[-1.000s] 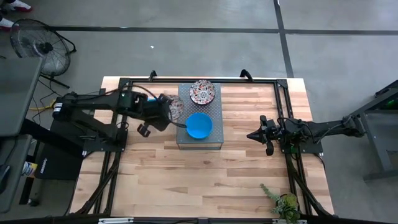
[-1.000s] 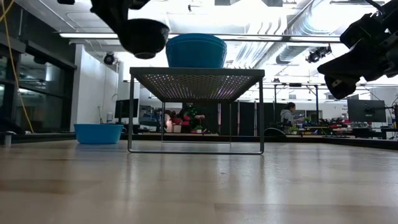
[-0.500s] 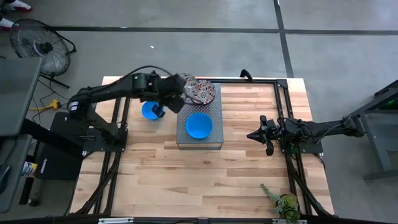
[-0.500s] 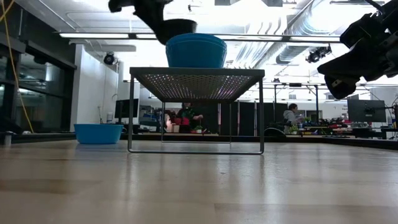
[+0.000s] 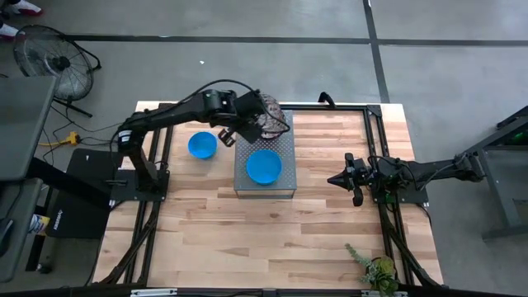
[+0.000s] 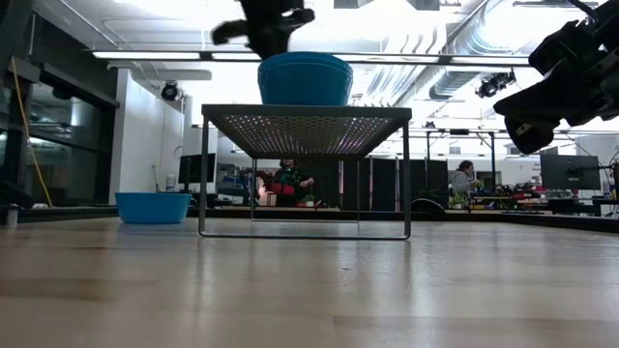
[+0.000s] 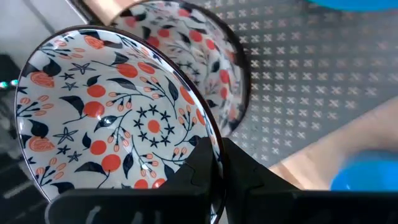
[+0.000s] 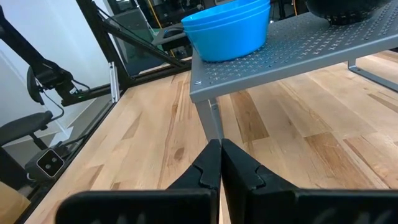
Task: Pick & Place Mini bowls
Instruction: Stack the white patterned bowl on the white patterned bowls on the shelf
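I see my left claw closed on the rim of a patterned bowl, just above another patterned bowl at the slab's far edge. The right claw is closed, empty.

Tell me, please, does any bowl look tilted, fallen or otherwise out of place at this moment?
Only one: the floral bowl held in the left gripper sits tilted above the floral bowl on the grey stand. The blue stack on the stand and the blue bowl on the table sit level. Nothing is spilled.
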### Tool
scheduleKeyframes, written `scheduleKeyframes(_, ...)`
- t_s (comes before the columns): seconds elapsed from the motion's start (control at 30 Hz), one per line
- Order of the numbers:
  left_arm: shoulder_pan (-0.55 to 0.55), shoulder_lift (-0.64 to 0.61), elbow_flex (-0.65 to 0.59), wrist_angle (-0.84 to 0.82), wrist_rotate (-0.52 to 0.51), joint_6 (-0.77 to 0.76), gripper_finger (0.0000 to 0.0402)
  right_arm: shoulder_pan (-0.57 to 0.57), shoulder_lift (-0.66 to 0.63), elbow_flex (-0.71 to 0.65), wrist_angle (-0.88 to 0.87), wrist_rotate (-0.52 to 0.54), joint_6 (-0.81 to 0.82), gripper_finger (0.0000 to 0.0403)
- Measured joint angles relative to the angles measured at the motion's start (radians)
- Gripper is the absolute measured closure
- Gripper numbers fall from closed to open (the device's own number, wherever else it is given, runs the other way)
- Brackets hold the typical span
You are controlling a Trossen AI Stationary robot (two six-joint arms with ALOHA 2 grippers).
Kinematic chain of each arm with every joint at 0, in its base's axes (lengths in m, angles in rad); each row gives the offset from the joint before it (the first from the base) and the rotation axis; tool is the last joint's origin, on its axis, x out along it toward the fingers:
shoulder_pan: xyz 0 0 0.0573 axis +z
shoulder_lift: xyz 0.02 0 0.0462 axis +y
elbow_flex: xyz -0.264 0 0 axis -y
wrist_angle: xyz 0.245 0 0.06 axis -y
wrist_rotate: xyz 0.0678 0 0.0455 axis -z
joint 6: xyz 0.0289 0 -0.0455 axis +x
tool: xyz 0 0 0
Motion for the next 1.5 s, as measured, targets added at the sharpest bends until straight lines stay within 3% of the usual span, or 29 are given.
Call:
scheduleKeyframes(0.1, 0.000, 0.016, 0.008, 0.073, -0.001, 0.031, 0.0397, 0.000, 0.002, 0.000, 0.000, 0.000, 0.000, 0.0402)
scheduleKeyframes(0.2, 0.000, 0.023, 0.000, 0.010, 0.006, 0.036, 0.0397, 0.000, 0.002, 0.000, 0.000, 0.000, 0.000, 0.0402)
scheduleKeyframes(1.5, 0.000, 0.084, -0.008, 0.045, 0.052, 0.030, 0.0398, 0.000, 0.003, 0.000, 0.000, 0.000, 0.000, 0.0402)
